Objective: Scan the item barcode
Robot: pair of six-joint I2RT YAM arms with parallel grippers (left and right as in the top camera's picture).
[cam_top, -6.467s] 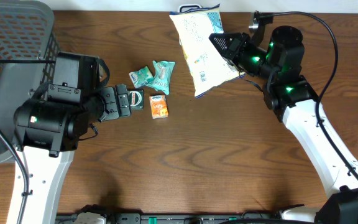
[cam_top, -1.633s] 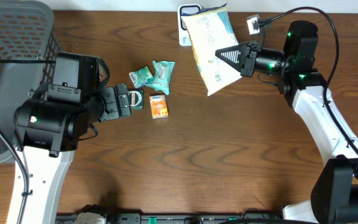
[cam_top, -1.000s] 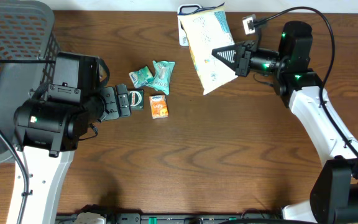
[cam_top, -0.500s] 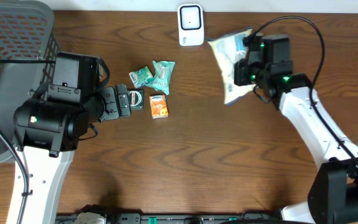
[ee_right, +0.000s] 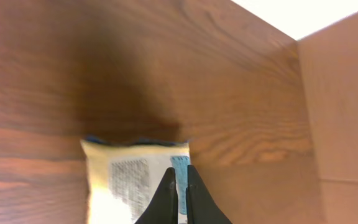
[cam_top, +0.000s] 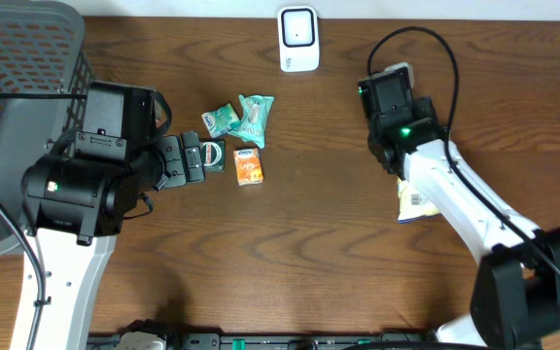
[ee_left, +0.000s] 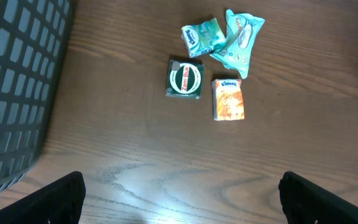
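Swung bag from scanner at 12 down to 4 o'clock; scan prob done. Pinching bag w/ right gripper; left gripper spread wide, empty.

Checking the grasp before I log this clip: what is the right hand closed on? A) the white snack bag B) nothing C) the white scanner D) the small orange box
A: in the wrist view the right hand is pinched shut on the edge of the white snack bag, while the small orange box and the white scanner sit apart from it on the table.
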